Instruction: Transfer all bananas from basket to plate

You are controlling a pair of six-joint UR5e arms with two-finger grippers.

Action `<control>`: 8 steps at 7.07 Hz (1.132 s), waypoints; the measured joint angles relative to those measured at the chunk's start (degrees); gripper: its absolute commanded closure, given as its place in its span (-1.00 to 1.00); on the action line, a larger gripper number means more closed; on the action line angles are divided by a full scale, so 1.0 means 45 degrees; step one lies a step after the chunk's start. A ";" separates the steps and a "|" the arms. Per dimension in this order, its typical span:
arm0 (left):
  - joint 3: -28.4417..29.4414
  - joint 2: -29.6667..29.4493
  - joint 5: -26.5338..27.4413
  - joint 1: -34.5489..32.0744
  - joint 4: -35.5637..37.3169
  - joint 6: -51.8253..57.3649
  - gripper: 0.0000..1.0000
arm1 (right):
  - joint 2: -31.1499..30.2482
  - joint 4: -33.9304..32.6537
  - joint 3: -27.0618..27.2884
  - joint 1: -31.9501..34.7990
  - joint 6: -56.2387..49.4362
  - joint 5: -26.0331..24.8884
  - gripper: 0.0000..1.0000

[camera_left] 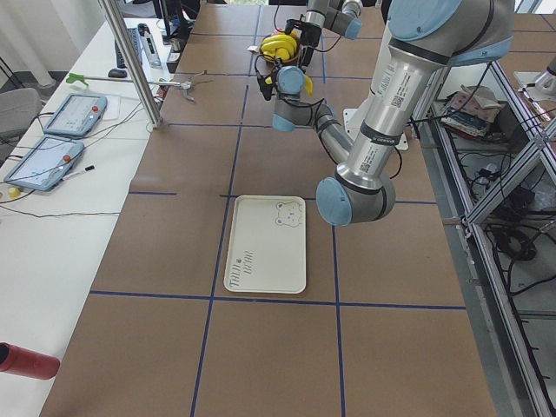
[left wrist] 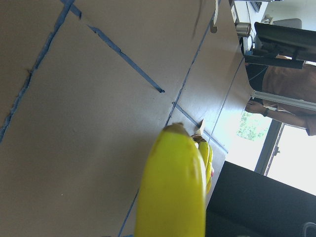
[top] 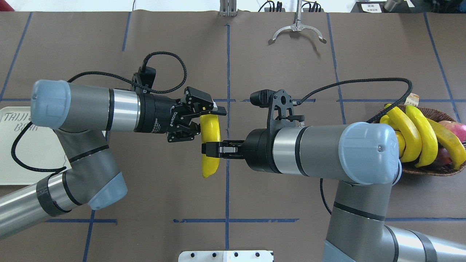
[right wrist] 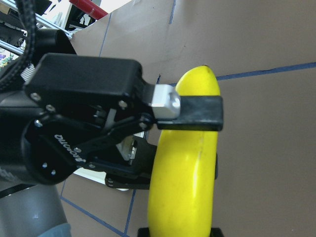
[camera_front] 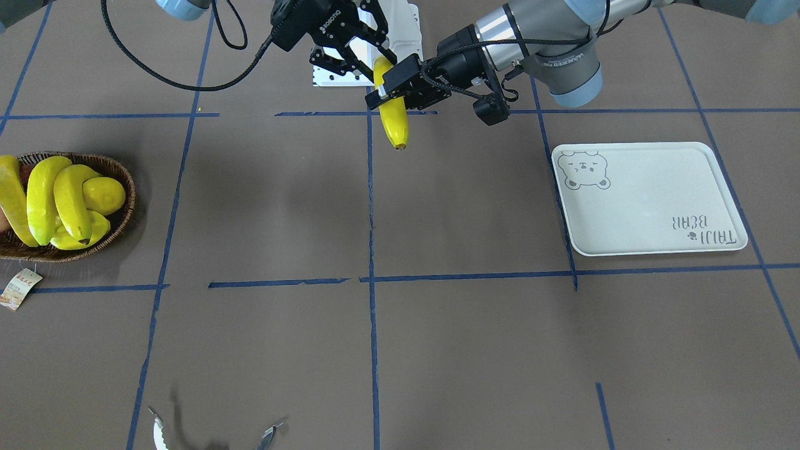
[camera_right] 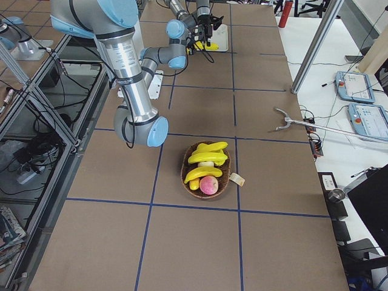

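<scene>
Banana (top: 210,165) held in right pincer (top: 212,149).

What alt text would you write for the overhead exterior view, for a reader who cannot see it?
At centre, the robot's right gripper grips one yellow banana and the open left gripper is closing around it. More bananas lie in a basket at right; a white plate lies at left.

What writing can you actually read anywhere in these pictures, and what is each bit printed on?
"TAIJI BEAR" in grey, on the plate.
"ROBOTIQ" on the black body of the left hand; the smaller print beside it is blurred.
The paper tag beside the basket: too small to read.
Lettering on the grey band of the left arm: too blurred to read.
</scene>
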 measured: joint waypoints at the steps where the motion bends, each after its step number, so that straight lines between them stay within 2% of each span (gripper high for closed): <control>1: 0.0029 0.0005 0.0003 0.0002 -0.0005 0.0015 1.00 | 0.0002 0.0004 0.0000 0.0000 -0.0004 0.0007 -0.97; 6: 0.0069 0.0053 -0.0009 -0.0170 0.0091 0.0130 1.00 | 0.0020 0.0001 0.0140 0.0010 0.0278 0.0009 -1.00; 8: 0.0040 0.0421 -0.0117 -0.0618 0.1179 0.0517 1.00 | 0.0020 0.0000 0.0195 0.0036 0.0301 -0.0003 -1.00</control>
